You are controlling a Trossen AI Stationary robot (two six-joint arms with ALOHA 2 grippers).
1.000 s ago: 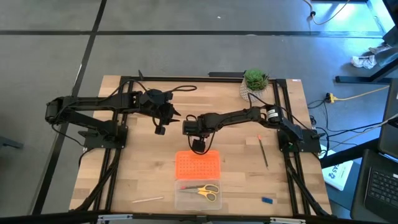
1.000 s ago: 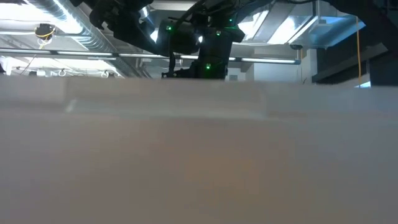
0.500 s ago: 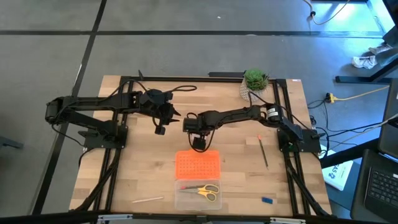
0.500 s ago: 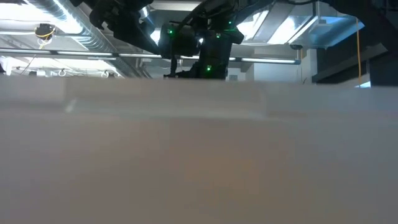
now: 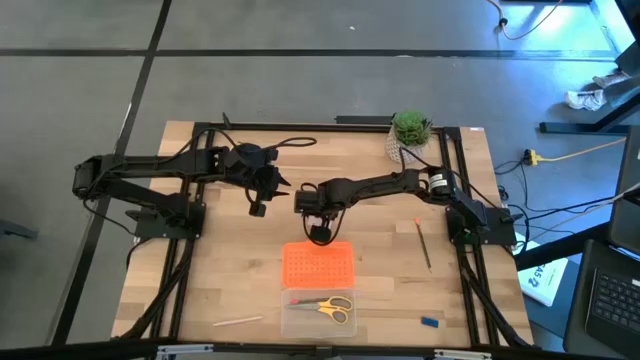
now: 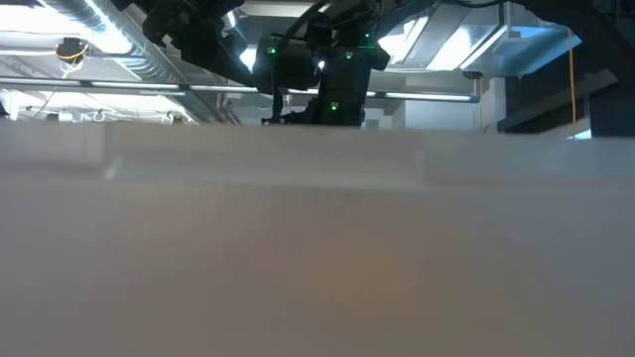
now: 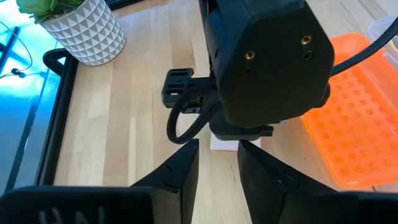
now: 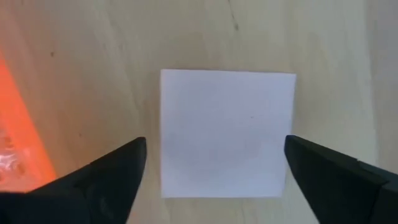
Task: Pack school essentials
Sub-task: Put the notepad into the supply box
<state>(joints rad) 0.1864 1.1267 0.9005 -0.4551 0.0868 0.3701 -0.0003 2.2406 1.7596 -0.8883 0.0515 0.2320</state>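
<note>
A pale pink square pad [image 8: 227, 134] lies flat on the wooden table, beside the orange lid. Yellow-handled scissors [image 5: 330, 305] lie flat inside the clear case. A thin pencil [image 5: 423, 243] lies to the right, a pale stick [image 5: 237, 321] at front left, a tiny blue piece [image 5: 429, 322] at front right.

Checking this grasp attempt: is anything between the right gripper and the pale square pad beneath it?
Nothing visible. The right gripper hangs directly over the pad, fingers spread wide to either side of it, with only bare table around. The orange lid lies off to one side, clear of the pad.
</note>
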